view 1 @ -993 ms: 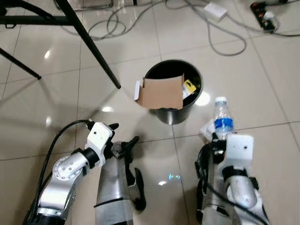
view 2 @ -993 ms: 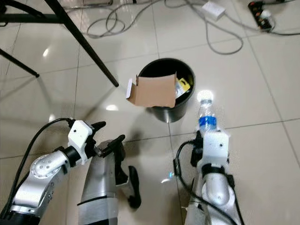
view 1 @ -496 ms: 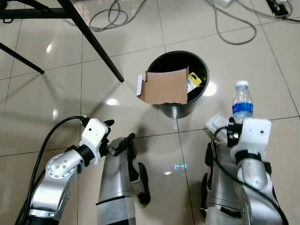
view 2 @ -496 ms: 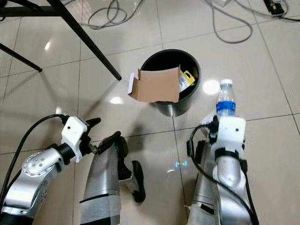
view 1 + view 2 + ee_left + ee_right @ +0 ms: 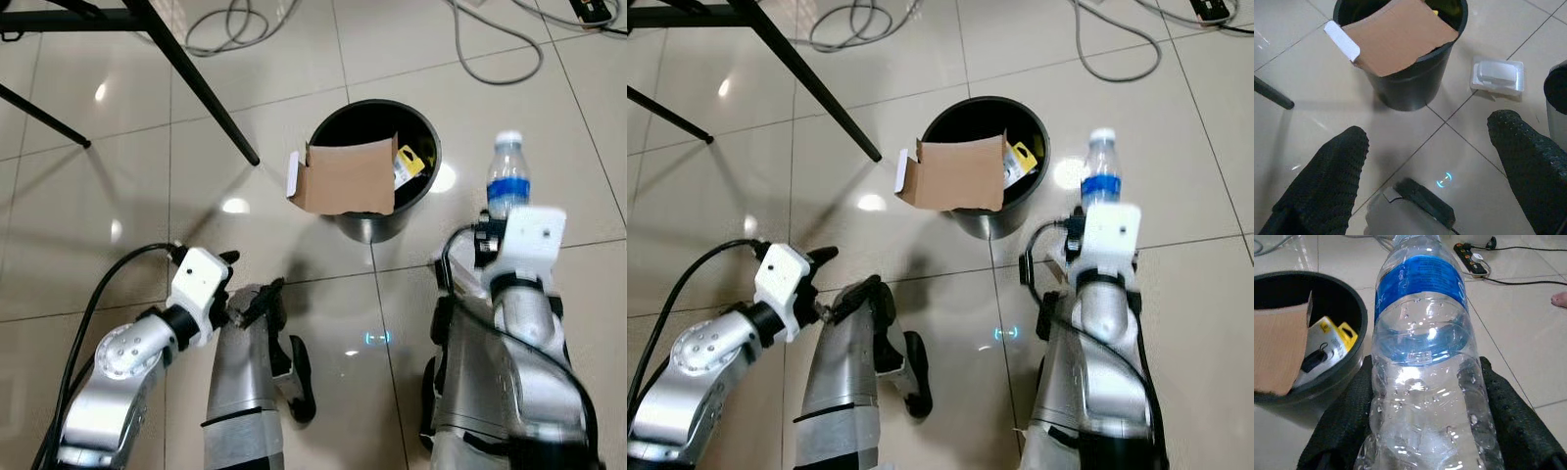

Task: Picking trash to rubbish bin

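Right wrist view has the right claw closed on a clear plastic bottle with a blue label, one black finger pressed to each side of its body. In the head views the bottle stands upright above the white wrist block, held just to the right of the black rubbish bin, beside it and not over its mouth. A brown cardboard box leans across the bin's near rim, with a yellow-and-white packet inside behind it. The left claw hangs low over the tiled floor near the bin, its fingers spread wide and holding nothing. A small clear plastic tray lies on the floor just beside the bin's base. Grey cables trail over the tiles beyond, and black stand legs slant down left of the bin.
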`<state>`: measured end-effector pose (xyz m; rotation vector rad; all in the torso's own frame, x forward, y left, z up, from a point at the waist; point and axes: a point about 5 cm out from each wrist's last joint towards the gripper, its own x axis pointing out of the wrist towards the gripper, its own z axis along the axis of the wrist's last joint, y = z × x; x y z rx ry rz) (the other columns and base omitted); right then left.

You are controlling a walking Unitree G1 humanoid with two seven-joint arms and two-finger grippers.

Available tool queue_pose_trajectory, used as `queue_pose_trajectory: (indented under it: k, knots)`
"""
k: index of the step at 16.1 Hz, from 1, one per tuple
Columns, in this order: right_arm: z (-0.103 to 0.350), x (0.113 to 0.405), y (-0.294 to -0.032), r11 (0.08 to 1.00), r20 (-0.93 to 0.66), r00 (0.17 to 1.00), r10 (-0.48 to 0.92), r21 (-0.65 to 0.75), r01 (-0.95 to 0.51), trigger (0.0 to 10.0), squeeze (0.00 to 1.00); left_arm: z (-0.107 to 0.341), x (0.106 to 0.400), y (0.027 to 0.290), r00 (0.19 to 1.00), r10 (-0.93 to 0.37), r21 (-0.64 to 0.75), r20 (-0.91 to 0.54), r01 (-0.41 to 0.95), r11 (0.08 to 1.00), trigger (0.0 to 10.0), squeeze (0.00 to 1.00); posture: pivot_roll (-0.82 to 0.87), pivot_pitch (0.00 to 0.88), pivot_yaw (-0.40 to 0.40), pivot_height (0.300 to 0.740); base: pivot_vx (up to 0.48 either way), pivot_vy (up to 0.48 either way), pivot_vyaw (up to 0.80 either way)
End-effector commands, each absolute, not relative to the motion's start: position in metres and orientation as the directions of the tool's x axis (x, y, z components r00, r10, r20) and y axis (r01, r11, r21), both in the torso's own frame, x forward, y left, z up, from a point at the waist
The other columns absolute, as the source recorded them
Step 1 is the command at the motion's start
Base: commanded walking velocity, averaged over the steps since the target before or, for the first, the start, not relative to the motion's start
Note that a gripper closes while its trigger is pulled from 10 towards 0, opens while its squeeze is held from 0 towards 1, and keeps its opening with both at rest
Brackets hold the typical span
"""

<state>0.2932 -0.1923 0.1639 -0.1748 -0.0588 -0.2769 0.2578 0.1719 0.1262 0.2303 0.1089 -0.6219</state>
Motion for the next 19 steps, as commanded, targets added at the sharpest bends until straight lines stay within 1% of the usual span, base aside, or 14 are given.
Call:
queue_pose_trajectory:
  k: [1, 3, 4, 5, 8, 10, 15, 19]
  knots:
    - [0.159, 0.301, -0.191, 0.954, 0.071, 0.967, -0.246, -0.16, 0.254, 10.0, 0.0, 0.121, 0.248, 0.18, 0.82, -0.534, 0.163, -0.205, 0.567, 0.808, 10.0, 0.0, 0.06, 0.512, 0.221, 0.542, 0.0, 0.0, 0.0]
    - [0.163, 0.311, -0.191, 0.957, 0.083, 0.97, -0.23, -0.164, 0.241, 10.0, 0.0, 0.121, 0.243, 0.184, 0.823, -0.527, 0.166, -0.215, 0.562, 0.81, 10.0, 0.0, 0.07, 0.515, 0.218, 0.542, 0.0, 0.0, 0.0]
    - [0.168, 0.324, -0.191, 0.96, 0.092, 0.973, -0.211, -0.167, 0.224, 10.0, 0.0, 0.12, 0.238, 0.188, 0.825, -0.518, 0.171, -0.226, 0.557, 0.813, 10.0, 0.0, 0.09, 0.515, 0.215, 0.542, 0.0, 0.0, 0.0]
    - [0.168, 0.329, -0.19, 0.962, 0.088, 0.974, -0.208, -0.163, 0.221, 10.0, 0.0, 0.121, 0.236, 0.188, 0.827, -0.515, 0.172, -0.228, 0.554, 0.814, 10.0, 0.0, 0.09, 0.515, 0.214, 0.542, 0.0, 0.0, 0.0]
    - [0.17, 0.351, -0.184, 0.976, 0.073, 0.986, -0.153, -0.143, 0.162, 10.0, 0.0, 0.122, 0.233, 0.183, 0.831, -0.509, 0.167, -0.225, 0.548, 0.82, 10.0, 0.0, 0.1, 0.513, 0.21, 0.542, 0.0, 0.0, 0.0]
    - [0.172, 0.362, -0.181, 0.982, 0.079, 0.988, -0.13, -0.127, 0.139, 10.0, 0.0, 0.123, 0.23, 0.184, 0.836, -0.499, 0.167, -0.229, 0.539, 0.826, 10.0, 0.0, 0.12, 0.511, 0.207, 0.542, 0.0, 0.0, 0.0]
    - [0.161, 0.377, -0.179, 0.983, 0.039, 0.993, -0.112, -0.143, 0.117, 10.0, 0.0, 0.123, 0.225, 0.188, 0.844, -0.476, 0.187, -0.247, 0.523, 0.832, 10.0, 0.0, 0.15, 0.503, 0.211, 0.542, 0.0, 0.0, 0.0]
    - [0.162, 0.38, -0.183, 0.98, 0.059, 0.99, -0.124, -0.148, 0.132, 10.0, 0.0, 0.124, 0.226, 0.186, 0.843, -0.475, 0.19, -0.253, 0.524, 0.83, 10.0, 0.0, 0.15, 0.5, 0.214, 0.542, 0.0, 0.0, 0.0]
